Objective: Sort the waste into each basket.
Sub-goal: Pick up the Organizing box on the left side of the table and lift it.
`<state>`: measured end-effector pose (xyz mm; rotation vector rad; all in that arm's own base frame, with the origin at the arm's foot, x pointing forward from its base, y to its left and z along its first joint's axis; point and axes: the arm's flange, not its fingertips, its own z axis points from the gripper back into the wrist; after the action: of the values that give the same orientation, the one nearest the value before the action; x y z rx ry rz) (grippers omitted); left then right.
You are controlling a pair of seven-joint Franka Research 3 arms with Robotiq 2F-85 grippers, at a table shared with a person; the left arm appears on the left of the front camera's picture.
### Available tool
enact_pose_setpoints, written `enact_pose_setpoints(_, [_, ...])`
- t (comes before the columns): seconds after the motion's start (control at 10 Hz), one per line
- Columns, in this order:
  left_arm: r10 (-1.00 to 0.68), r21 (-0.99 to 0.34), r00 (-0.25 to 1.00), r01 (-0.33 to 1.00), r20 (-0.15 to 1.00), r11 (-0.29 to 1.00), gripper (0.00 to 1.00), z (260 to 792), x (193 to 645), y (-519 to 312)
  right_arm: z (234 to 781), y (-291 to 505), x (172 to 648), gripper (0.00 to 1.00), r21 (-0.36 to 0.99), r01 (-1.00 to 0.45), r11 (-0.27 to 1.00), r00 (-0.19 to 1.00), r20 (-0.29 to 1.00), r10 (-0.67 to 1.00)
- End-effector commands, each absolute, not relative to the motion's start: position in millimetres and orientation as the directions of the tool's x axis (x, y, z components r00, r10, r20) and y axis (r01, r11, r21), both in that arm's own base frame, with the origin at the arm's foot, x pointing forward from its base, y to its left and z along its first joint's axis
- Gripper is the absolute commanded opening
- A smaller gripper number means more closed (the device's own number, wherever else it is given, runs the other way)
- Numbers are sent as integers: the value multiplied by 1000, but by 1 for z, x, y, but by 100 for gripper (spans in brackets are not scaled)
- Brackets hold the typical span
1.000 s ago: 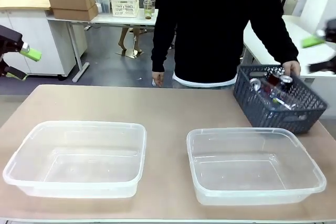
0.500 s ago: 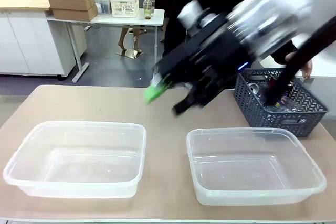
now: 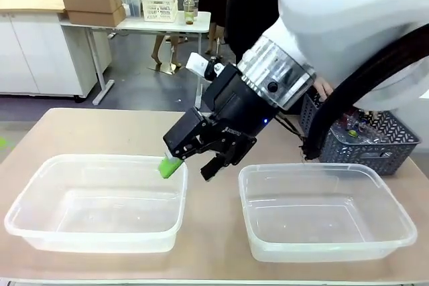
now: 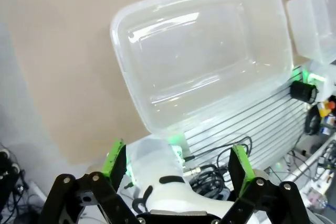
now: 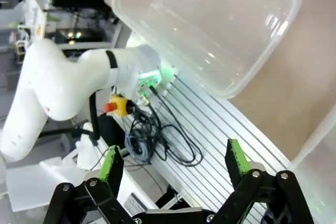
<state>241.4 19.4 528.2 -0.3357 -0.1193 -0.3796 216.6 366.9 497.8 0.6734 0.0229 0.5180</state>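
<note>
Two clear tubs stand side by side on the table, the left tub point(image 3: 100, 199) and the right tub point(image 3: 322, 216), both with nothing in them. My right gripper point(image 3: 191, 164) reaches across the middle and hangs open over the gap between them, at the left tub's far right corner in the front view. In the right wrist view the right gripper point(image 5: 174, 162) holds nothing, with one tub point(image 5: 210, 24) beyond it and part of another at the right edge. In the left wrist view my left gripper point(image 4: 177, 162) is open and holds nothing, with a tub point(image 4: 205, 51) beyond it. Cans and bottles point(image 3: 355, 128) lie in the dark grey basket point(image 3: 375, 149), partly hidden.
The grey basket sits at the table's far right, behind the right tub. A person's hand point(image 3: 324, 88) shows just behind my right arm near the basket. The white right arm point(image 3: 348, 25) covers much of the upper right. A second tub point(image 4: 315, 19) lies at the left wrist view's corner.
My right arm has swung from the far right across the table and down to the left tub's corner. The left gripper has left the front view's left edge.
</note>
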Motion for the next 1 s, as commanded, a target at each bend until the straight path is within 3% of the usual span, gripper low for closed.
enact_pose_setpoints(0.0, [-337,-256,938,345,79,903,100,480,262,-13,473,423,216,100,500,-373,782,915,60,398])
enact_pose_setpoints(0.1, [-337,-288,941,333,35,898,100,452,263,-20,456,447,228,100,459,-297,837,941,-10,339])
enact_pose_setpoints(0.3, [-236,-175,966,215,-108,961,100,397,253,-9,420,470,246,100,321,-115,940,983,-99,154])
enact_pose_setpoints(0.5, [-174,-27,981,173,-87,985,100,367,249,4,415,456,255,100,213,-32,977,999,-32,40])
enact_pose_setpoints(0.6, [-253,-187,963,232,-96,955,100,450,305,-4,400,446,239,100,325,-141,935,984,-59,169])
enact_pose_setpoints(0.9, [-237,-103,967,227,-95,968,100,427,320,-7,388,446,260,100,217,-27,976,998,-43,37])
